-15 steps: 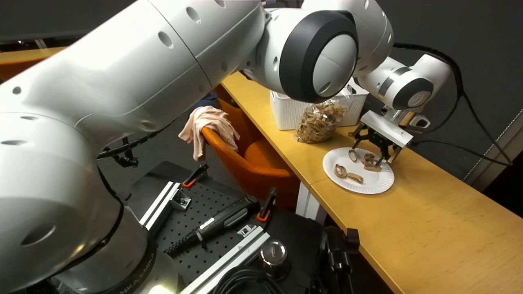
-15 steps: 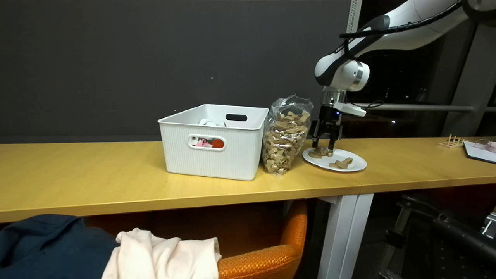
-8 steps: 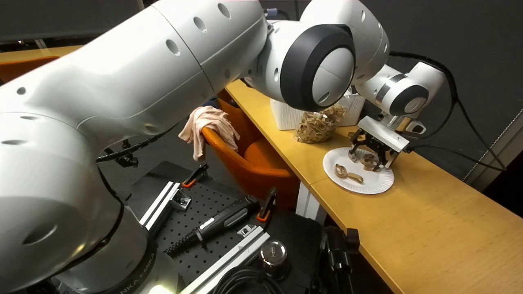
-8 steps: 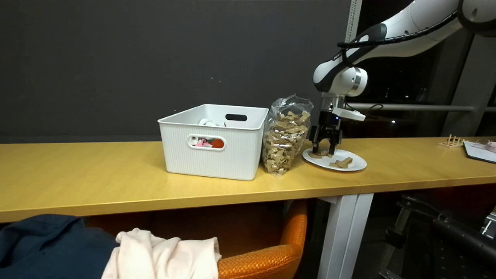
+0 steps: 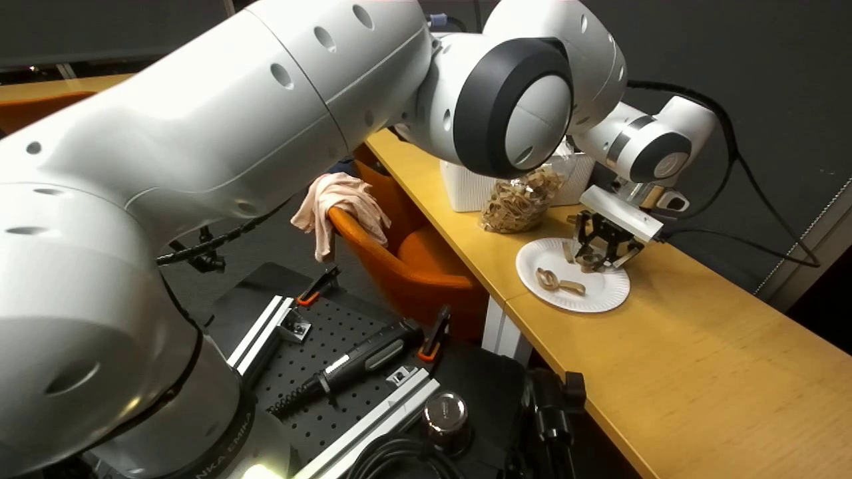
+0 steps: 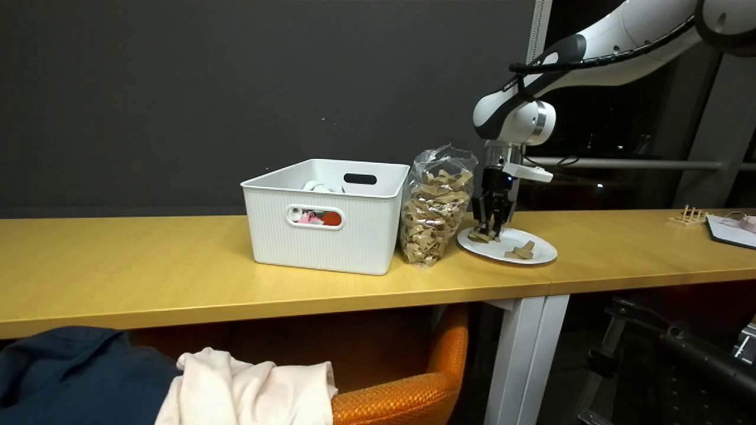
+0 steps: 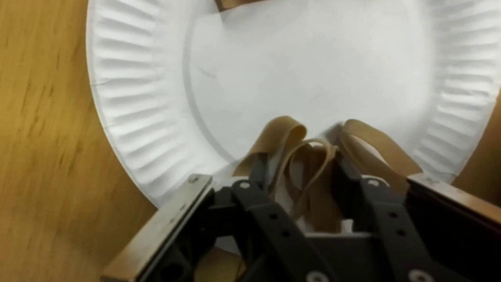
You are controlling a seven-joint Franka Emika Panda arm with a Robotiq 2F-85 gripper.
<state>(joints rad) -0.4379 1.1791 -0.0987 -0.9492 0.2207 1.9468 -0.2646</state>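
Observation:
My gripper point(image 7: 301, 164) stands low over a white paper plate point(image 7: 121, 70), its jaws partly closed but still apart. Between the fingertips rises a curled tan band loop point(image 7: 323, 196); a thin sliver of plate shows beside it, so a firm hold is not visible. A folded tan band point(image 7: 276, 133) lies at the left finger, and a further looped band point(image 7: 381, 150) lies against the outside of the right one. In both exterior views the gripper point(image 5: 596, 261) is above the plate's far part, while crossed tan bands point(image 5: 551, 281) lie apart on its near part.
A clear bag of tan bands point(image 6: 434, 218) stands close beside the plate, against a white bin point(image 6: 319, 236). The plate is on a long wooden table point(image 5: 732, 366). An orange chair point(image 5: 426, 279) with a pink cloth point(image 5: 346, 206) stands at the table's edge.
The gripper came down to the plate, then its jaws moved towards each other around the bands. The plate has slid slightly to the left in both exterior views, along with the arm.

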